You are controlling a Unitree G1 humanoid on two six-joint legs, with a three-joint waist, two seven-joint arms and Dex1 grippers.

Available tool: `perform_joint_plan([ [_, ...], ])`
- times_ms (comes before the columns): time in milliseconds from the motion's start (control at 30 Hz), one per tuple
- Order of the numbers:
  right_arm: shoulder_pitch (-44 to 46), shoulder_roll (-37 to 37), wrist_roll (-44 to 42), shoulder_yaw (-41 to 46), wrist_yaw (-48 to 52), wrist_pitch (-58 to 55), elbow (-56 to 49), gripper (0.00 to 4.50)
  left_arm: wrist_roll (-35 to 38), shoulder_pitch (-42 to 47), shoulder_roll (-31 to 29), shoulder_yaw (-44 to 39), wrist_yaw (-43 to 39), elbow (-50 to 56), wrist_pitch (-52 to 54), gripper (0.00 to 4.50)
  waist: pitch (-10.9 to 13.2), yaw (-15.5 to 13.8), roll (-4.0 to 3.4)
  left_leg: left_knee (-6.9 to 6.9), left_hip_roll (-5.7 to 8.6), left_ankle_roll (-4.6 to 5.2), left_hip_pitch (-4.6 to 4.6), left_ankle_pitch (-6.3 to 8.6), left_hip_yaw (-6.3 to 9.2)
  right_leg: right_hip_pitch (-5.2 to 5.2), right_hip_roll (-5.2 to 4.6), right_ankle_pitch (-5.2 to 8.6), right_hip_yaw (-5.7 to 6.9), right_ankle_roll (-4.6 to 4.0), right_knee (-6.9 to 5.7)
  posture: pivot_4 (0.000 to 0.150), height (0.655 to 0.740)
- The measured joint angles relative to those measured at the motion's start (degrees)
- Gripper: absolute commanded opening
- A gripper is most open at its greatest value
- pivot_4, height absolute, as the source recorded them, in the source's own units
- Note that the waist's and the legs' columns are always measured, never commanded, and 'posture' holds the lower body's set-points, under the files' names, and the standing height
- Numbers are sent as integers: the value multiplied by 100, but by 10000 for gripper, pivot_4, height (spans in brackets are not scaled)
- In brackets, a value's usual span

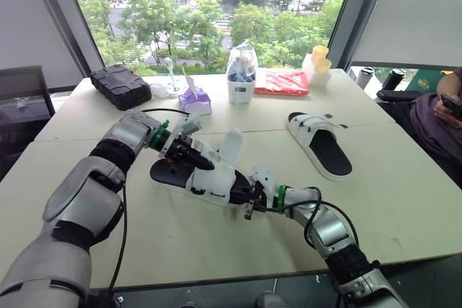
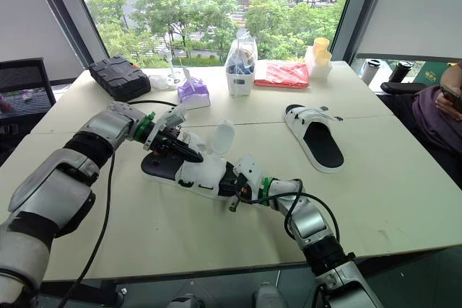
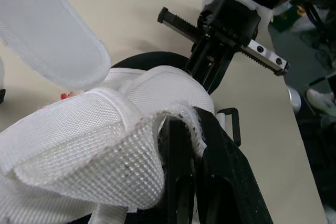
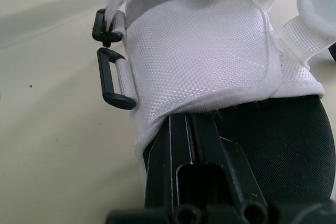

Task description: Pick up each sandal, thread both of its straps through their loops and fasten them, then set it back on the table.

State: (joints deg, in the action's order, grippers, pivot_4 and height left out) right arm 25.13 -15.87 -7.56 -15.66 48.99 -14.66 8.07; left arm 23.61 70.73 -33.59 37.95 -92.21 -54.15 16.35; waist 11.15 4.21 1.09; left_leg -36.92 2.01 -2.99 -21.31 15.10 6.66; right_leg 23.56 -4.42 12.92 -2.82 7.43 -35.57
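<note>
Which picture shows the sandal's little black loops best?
The right wrist view: both black loops on the sandal sit close up and whole. The left wrist view shows just one loop. In the eye views they are only small dark marks.

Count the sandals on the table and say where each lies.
2. The near sandal lies around the table's middle; the far sandal lies apart, farther back on the robot's right. None seems hidden.
</note>
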Motion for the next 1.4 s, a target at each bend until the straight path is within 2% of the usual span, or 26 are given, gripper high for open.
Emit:
perform_joint_plan([
  [200, -28, 15, -1, 3, -37, -8, -30, 0, 204, -186, -173, 350, -7, 451, -41, 715, 0, -3, 0, 0, -1, 0, -1, 0, 0, 1, 1, 0, -1, 0, 0, 1500, 7400],
  [367, -29, 41, 0, 0, -38, -11, -31, 0, 415, -341, -338, 317, -5, 618, 169, 715, 0, -2, 0, 0, 0, 0, -1, 0, 0, 2, 1, 0, -1, -1, 0, 1500, 7400],
  [433, -30, 49, 1, -1, -36, -11, -31, 0, 506, -450, -425, 217, -5, 815, 330, 6078, 0, -2, 0, 0, -1, 0, -2, 0, 1, 2, 2, 1, -1, -1, -1, 1500, 7400],
  [567, -30, 69, 4, -2, -35, -7, -19, 0, 592, -719, -622, -179, -5, 1243, 683, 22028, 0, 0, -1, 0, -1, 1, -2, 0, 0, 4, 1, 1, -1, -1, -1, 1500, 7400],
  [600, -22, 74, 5, -6, -33, -4, -8, 0, 592, -829, -699, -356, -3, 1402, 793, 27327, 0, 2, -1, 0, -1, 1, -2, 0, 1, 4, 2, 1, -1, -2, -2, 1500, 7400],
  [767, 1, 85, 5, -14, 10, 13, 23, 0, 637, -1757, -1390, -1201, 42, 2790, 1457, 27327, 0, 8, -1, 10, -4, 1, -1, 0, 1, 13, 3, -9, -3, -21, -14, 1500, 7400],
  [867, 80, 100, 8, -40, 88, 93, 163, 0, 1011, -2859, -1969, -1915, 380, 4307, 2206, 27327, 0, 55, -1, 13, -6, 0, 0, 0, -4, 19, 1, -8, -8, -23, -17, 1500, 7400],
  [1033, 264, 123, 41, -33, 152, 235, 460, 0, 1339, -4070, -2272, -2835, 1165, 5716, 2881, 27327, 0, -16, 0, 12, -6, 0, 9, 0, 0, 11, 2, 15, -5, -19, -22, 1500, 7400],
  [1200, 331, 134, 47, -33, 245, 348, 609, 0, 1348, -4664, -2244, -3256, 1821, 6164, 3094, 27327, 0, -18, 1, 12, -6, 0, 16, 0, 0, 6, 2, 14, -5, -23, -22, 1500, 7400],
  [1400, 423, 195, 56, -34, 342, 450, 794, 0, 1338, -4696, -2045, -3330, 2129, 6222, 3198, 27327, -1, 6, 1, 12, -10, 0, 20, 0, -3, 6, 8, 11, -5, -27, -23, 1500, 7400],
])
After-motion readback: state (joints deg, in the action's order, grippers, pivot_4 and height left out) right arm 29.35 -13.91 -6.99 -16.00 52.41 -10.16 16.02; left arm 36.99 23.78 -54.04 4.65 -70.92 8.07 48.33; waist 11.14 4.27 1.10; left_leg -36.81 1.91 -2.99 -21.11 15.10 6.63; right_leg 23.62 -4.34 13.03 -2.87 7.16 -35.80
